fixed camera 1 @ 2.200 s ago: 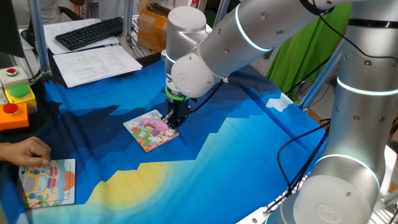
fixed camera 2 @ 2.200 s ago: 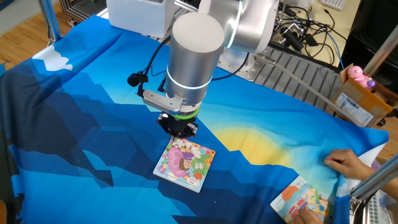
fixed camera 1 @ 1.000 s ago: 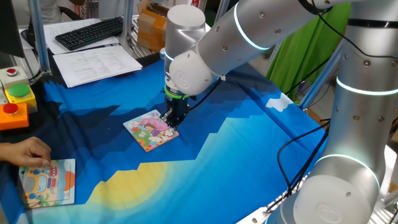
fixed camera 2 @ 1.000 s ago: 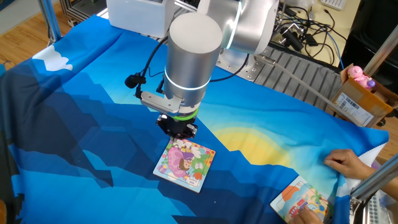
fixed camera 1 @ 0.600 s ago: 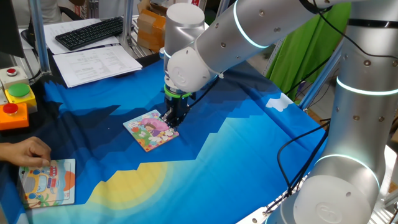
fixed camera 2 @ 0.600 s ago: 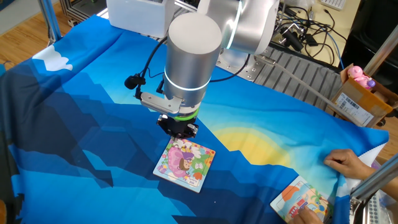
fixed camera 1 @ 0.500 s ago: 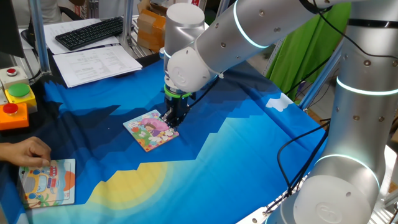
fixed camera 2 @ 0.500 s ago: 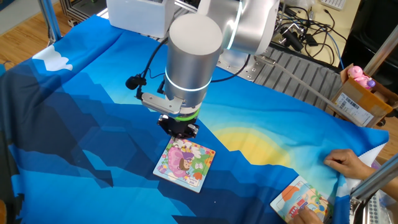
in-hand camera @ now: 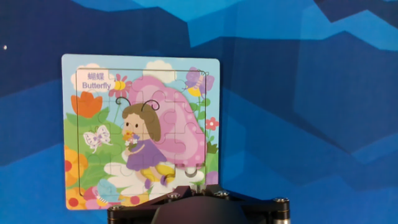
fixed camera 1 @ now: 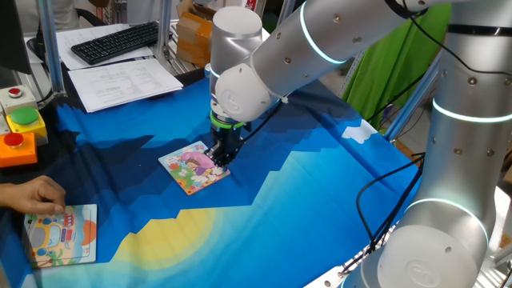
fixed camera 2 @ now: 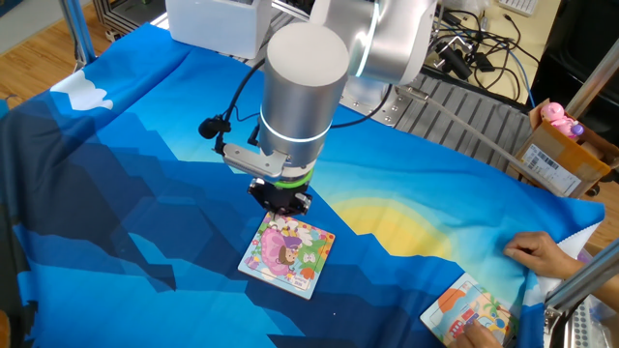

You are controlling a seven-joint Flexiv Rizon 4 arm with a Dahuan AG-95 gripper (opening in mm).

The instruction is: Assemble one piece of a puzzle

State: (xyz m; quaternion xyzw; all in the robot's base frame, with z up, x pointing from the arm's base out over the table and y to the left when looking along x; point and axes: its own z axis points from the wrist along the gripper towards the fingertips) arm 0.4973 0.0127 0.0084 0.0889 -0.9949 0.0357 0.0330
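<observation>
The puzzle (fixed camera 1: 194, 166) is a small square board with a pink and green butterfly-girl picture, flat on the blue cloth. It also shows in the other fixed view (fixed camera 2: 287, 253) and fills the left of the hand view (in-hand camera: 140, 130). My gripper (fixed camera 1: 218, 158) points straight down with its tips at the board's edge nearest the arm (fixed camera 2: 282, 210). In the hand view the jaws (in-hand camera: 189, 185) stand close together over the board's lower right part, by a notched outline under the pink wing. The piece is plainly visible beside them.
A person's hand (fixed camera 1: 32, 194) rests by a second, larger board with a pale blue and orange picture (fixed camera 1: 62, 234) at the cloth's corner; both also show in the other fixed view (fixed camera 2: 467, 314). A red and green button box (fixed camera 1: 20, 128) and a keyboard (fixed camera 1: 116, 42) lie beyond the cloth.
The arm has shifted only very slightly sideways over the board's edge. The puzzle, the second board and the person's hand have not moved.
</observation>
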